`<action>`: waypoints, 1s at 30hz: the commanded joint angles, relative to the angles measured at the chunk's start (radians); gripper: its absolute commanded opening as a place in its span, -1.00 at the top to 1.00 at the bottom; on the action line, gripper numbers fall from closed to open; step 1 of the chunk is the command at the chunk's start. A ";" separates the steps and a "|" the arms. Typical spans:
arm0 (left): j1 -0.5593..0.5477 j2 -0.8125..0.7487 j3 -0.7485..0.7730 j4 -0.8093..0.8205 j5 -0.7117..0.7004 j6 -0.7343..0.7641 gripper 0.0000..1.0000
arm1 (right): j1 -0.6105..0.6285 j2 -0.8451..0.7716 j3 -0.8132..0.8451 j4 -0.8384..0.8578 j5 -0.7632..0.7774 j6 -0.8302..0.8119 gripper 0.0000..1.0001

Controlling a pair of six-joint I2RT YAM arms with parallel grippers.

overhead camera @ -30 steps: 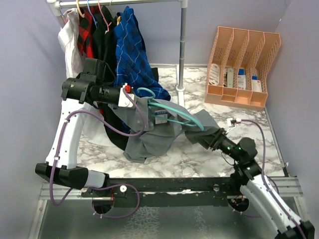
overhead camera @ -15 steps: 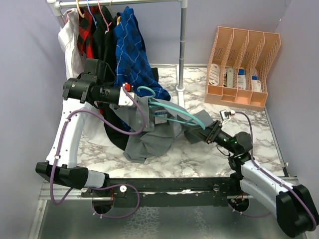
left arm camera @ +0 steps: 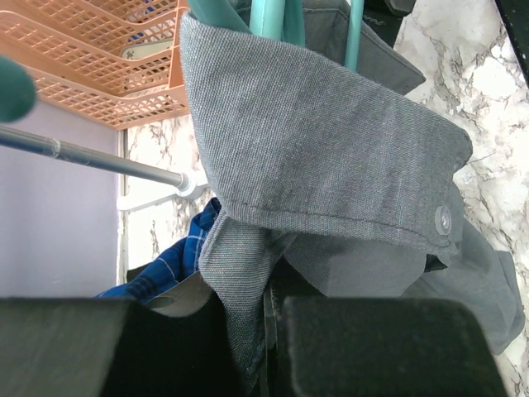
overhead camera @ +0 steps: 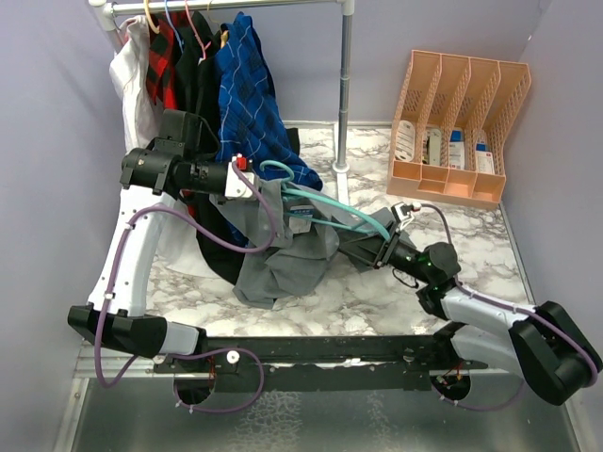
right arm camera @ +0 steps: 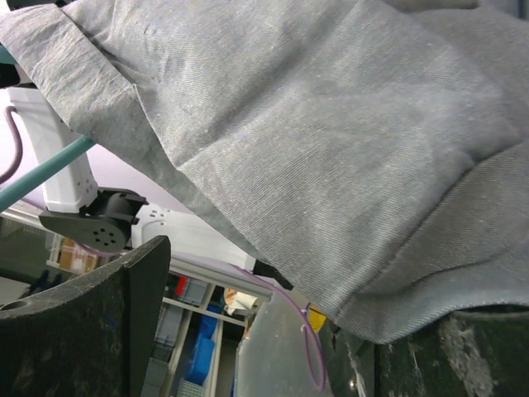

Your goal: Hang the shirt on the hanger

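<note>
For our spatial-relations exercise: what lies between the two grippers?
The shirt and the hanger fill the stretch from the left gripper to the right gripper, as the top external view shows.

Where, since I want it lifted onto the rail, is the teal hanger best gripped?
Probably at the neck just below the hook of the hanger, coming from the left. The hook end pokes bare out of the collar of the shirt, and the far end is bare too. The left pincer sits there, pinching the collar.

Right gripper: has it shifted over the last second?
Yes. The right gripper has crept left and away from the arm bases, toward the rack pole.
</note>
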State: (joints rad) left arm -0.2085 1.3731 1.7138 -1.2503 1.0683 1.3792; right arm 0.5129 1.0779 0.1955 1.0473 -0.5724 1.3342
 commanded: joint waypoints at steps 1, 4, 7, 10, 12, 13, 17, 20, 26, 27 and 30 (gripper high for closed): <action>0.006 -0.003 -0.011 0.050 0.076 -0.020 1.00 | 0.064 0.038 0.055 0.082 0.101 0.031 -0.59; 0.006 0.000 -0.011 0.062 0.081 -0.032 1.00 | 0.105 0.048 0.066 0.047 0.170 0.012 -0.61; 0.006 -0.001 -0.015 0.069 0.084 -0.037 1.00 | 0.130 0.066 0.057 0.033 0.244 0.014 -0.58; 0.006 -0.005 -0.025 0.075 0.082 -0.039 1.00 | 0.137 0.102 0.047 0.093 0.272 0.037 -0.34; 0.006 -0.008 -0.033 0.078 0.081 -0.039 1.00 | 0.140 0.127 0.049 0.126 0.277 0.047 -0.24; 0.007 -0.008 -0.036 0.080 0.081 -0.041 1.00 | 0.141 0.138 0.052 0.133 0.280 0.051 -0.16; 0.006 -0.010 -0.042 0.083 0.083 -0.043 1.00 | 0.144 0.172 0.061 0.176 0.302 0.054 0.36; 0.006 -0.012 -0.042 0.084 0.070 -0.042 1.00 | 0.144 0.177 0.051 0.212 0.323 0.049 0.90; 0.007 -0.032 -0.050 0.080 -0.014 0.007 1.00 | 0.142 0.042 0.041 0.039 0.387 -0.016 0.98; 0.006 -0.034 -0.051 0.076 -0.035 0.022 1.00 | 0.141 0.003 0.059 -0.035 0.395 -0.048 0.98; 0.007 -0.029 -0.038 0.036 -0.106 0.099 1.00 | 0.141 -0.127 0.141 -0.299 0.459 -0.179 0.98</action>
State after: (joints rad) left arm -0.2085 1.3712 1.6657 -1.1828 1.0351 1.3777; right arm 0.6491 1.0985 0.2413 1.0599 -0.2268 1.3277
